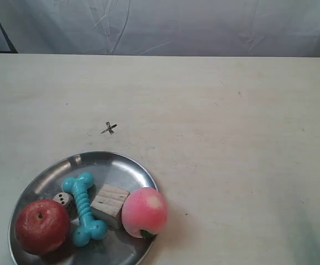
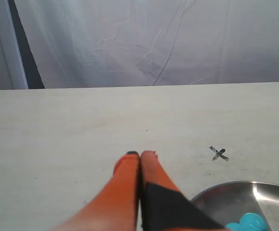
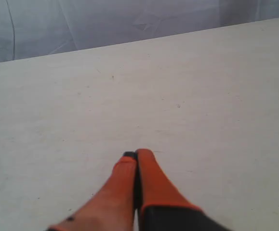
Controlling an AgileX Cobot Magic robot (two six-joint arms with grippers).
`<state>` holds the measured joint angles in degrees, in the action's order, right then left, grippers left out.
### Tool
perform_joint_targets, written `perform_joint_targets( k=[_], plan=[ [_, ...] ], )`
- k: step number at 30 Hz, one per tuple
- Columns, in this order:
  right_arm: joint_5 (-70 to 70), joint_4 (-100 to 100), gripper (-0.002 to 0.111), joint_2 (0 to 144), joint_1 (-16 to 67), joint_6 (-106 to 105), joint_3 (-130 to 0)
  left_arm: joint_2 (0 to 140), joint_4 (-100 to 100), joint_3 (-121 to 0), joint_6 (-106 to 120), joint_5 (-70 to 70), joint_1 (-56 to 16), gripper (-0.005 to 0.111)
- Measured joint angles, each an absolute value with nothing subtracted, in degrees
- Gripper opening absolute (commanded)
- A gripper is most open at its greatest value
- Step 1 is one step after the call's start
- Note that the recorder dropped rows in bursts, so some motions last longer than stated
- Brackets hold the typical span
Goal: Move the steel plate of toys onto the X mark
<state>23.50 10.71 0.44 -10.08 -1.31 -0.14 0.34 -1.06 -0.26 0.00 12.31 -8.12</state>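
Observation:
The steel plate [image 1: 124, 165] lies at the exterior view's lower left and holds a red apple [image 1: 42, 226], a white die [image 1: 64, 200], a turquoise bone [image 1: 84, 208], a pale wooden block [image 1: 110, 204] and a pink peach [image 1: 144, 212]. The X mark [image 1: 109, 128] is drawn on the table just beyond the plate's far rim. In the left wrist view my left gripper [image 2: 139, 155] is shut and holds nothing, with the plate's rim [image 2: 226, 188] and the X mark [image 2: 219, 154] off to one side. My right gripper [image 3: 136, 155] is shut, holding nothing, over bare table.
A pale table [image 1: 231, 138] carries a few small dark specks. A wrinkled white curtain [image 1: 165, 25] hangs behind its far edge. No arm shows in the exterior view.

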Motion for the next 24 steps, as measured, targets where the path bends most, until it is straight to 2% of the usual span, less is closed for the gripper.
perform_joint_targets(
  k=[7, 12, 24],
  plan=[
    [23.50, 9.88, 0.000, 0.44, -10.08, -1.31, -0.14, 0.34, 1.96, -0.26, 0.00, 10.07, -8.12, 0.000],
    [22.10, 7.67, 0.000, 0.44, -10.08, -1.69, -0.14, 0.34, 4.28, -0.26, 0.00, 1.93, -8.12, 0.000],
    [-2.14, 11.75, 0.000, 0.44, -10.08, -1.92, -0.14, 0.34, 1.30, -0.26, -4.66, -14.65, -8.12, 0.000]
  ],
)
